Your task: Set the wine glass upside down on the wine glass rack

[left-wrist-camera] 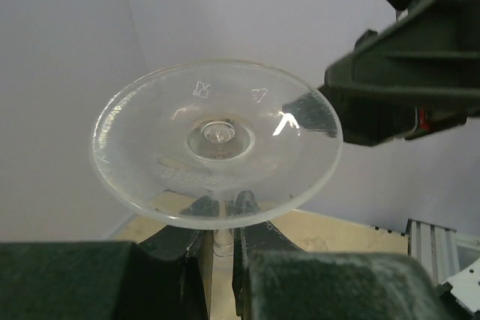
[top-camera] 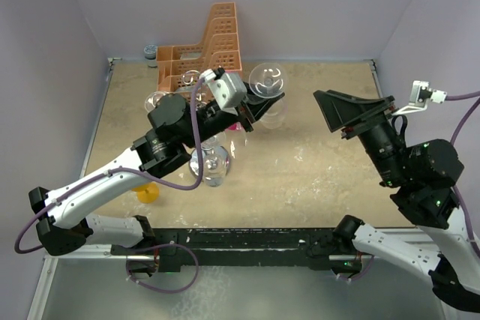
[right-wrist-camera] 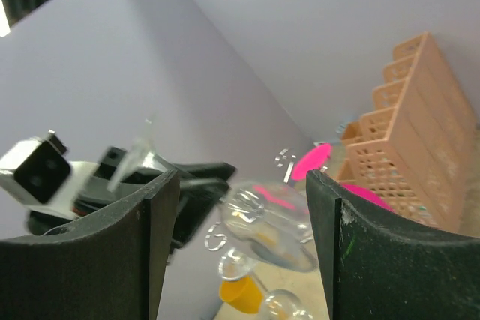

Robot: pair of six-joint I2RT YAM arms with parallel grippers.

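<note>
Wine glass [left-wrist-camera: 217, 140]: foot up, stem roughly upright, clamped in left hand [left-wrist-camera: 221, 215], above desk [top-camera: 315, 177], far middle.
Wine glass rack [top-camera: 210, 164]: near-left of it, under left forearm.
Right hand [top-camera: 334, 114]: wide open, empty, farther off.

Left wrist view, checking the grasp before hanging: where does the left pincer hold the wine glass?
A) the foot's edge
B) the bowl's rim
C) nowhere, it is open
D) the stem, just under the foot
D: the left pincer is shut on the wine glass at its thin stem, just under the round foot.
</note>
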